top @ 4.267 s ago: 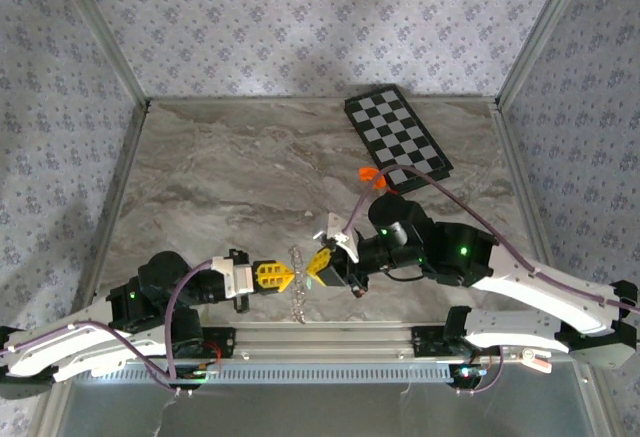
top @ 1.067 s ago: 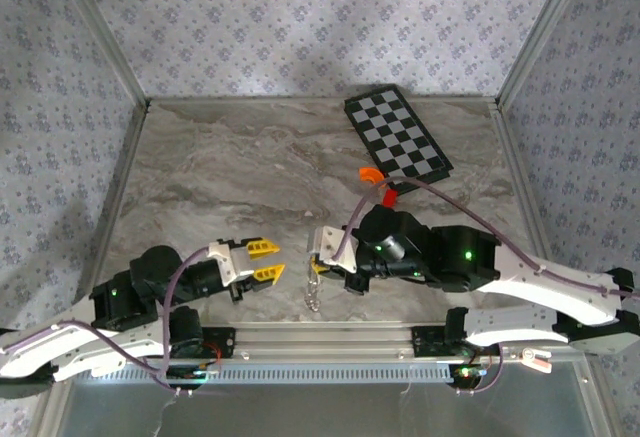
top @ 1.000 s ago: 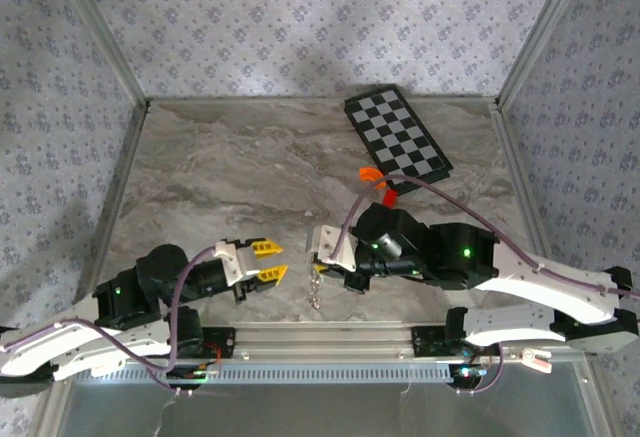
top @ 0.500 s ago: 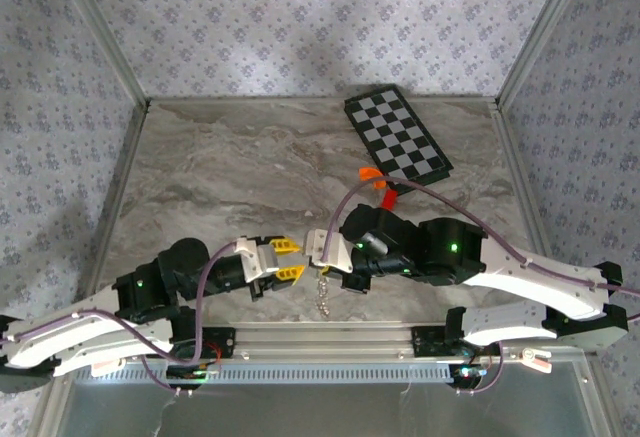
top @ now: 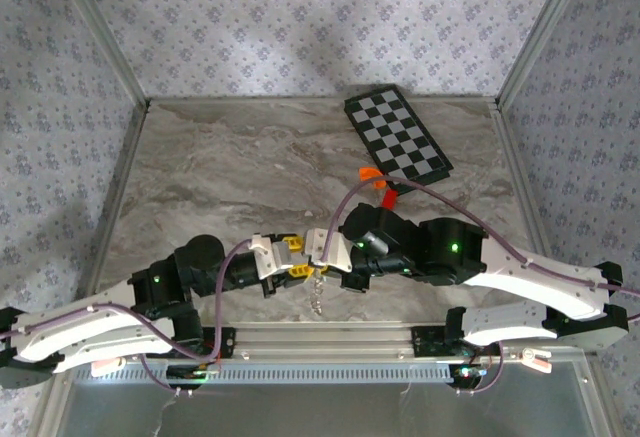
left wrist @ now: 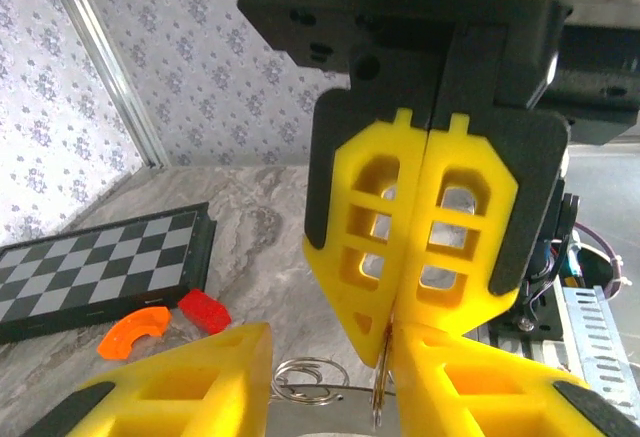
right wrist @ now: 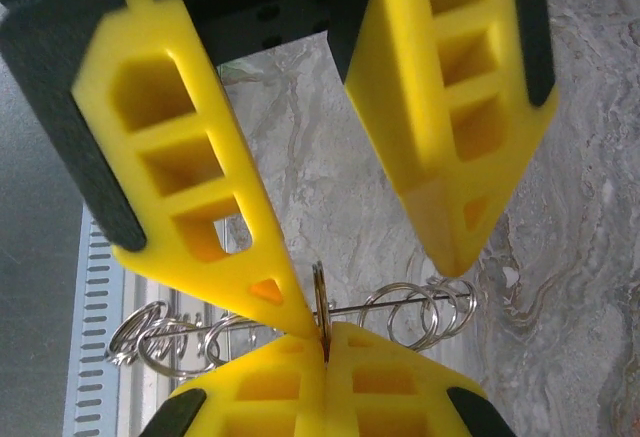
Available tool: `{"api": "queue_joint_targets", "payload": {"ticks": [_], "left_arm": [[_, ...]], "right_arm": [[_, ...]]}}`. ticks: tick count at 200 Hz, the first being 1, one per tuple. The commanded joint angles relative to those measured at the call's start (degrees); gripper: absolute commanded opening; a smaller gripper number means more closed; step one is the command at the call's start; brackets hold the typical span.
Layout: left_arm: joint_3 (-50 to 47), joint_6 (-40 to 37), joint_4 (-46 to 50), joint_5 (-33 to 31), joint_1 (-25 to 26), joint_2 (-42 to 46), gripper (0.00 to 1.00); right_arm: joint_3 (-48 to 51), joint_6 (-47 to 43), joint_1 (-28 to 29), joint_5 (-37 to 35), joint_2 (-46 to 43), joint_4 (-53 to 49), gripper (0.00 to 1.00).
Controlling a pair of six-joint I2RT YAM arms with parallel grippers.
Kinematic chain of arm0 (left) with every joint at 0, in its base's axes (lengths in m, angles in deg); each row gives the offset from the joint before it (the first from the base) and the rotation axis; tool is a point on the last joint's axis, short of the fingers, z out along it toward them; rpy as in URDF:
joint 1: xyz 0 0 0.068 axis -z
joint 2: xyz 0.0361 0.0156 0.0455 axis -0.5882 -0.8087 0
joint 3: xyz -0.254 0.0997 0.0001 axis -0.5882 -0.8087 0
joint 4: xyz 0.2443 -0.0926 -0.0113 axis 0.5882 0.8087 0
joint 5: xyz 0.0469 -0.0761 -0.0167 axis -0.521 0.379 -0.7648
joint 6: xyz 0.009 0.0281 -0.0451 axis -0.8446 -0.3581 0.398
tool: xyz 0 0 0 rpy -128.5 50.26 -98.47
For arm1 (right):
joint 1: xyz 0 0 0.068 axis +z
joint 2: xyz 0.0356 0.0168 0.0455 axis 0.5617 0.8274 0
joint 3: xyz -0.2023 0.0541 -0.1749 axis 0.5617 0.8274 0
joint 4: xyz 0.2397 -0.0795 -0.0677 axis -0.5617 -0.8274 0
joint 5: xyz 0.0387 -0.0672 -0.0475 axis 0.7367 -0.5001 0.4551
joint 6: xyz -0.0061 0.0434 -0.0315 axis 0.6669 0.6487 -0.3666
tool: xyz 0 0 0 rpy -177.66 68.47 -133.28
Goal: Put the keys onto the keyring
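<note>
The keyring is a limp string of thin, silvery wire loops. The right arm's jaws are pressed together on one of those loops, and from above the rest dangles just below them. The left arm's jaws stand spread, tip to tip with the right ones. One tip sits on each side of the loops, and as far as I can make out they grip nothing. I cannot pick out a key anywhere, so I cannot say whether one is on.

To my eye this is the threading step, with the right side steadying the ring for the left to work on. The next move calls for a very fine pinch. The wire looks slick, springy and free to swing, while the jaws are blunt wedges of hollow yellow plastic.

The bench below the jaws is smooth, with grey-brown marbling. Well beyond the jaws lie an orange curved piece and a small red block, beside a glossy checkered board.
</note>
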Motion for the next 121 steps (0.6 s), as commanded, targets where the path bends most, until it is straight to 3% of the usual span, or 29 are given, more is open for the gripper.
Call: {"api": "queue_joint_targets", "payload": {"ticks": [1,121], "left_arm": [[-0.80,0.03,-1.85,0.78,-0.20,0.41,0.36],[-1.61,-0.15,-2.12,0.24,-0.30,1.60,0.14]], "right_arm": [[-1.13,-0.53,-0.24,0.71,-1.64,2.20,0.00],[-0.78,-0.96,-0.21,2.50,-0.92,3.61,0.00]]}}
